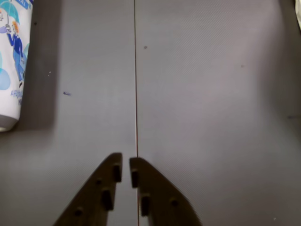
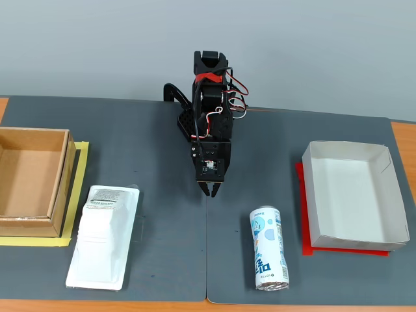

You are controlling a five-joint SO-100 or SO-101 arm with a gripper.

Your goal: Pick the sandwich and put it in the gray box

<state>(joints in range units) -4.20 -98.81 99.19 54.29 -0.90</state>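
Observation:
The sandwich [image 2: 103,237] is a white wedge-shaped pack with a greenish-gray label at its far end. It lies on the dark mat at the front left in the fixed view and just shows at the wrist view's top right corner. The gray box [image 2: 354,195] is a shallow light tray at the right, on a red sheet, and it is empty. My gripper [image 2: 212,190] hangs at the mat's middle, pointing down, between sandwich and tray and well apart from both. In the wrist view the gripper [image 1: 125,165] has its jaws nearly closed with only a thin gap, and it holds nothing.
A blue-and-white drink can [image 2: 268,247] lies on its side at the front, right of centre; it also shows at the wrist view's left edge [image 1: 13,66]. A deeper brown cardboard box [image 2: 29,182] stands at the far left on yellow tape. A seam [image 1: 136,94] runs down the mat.

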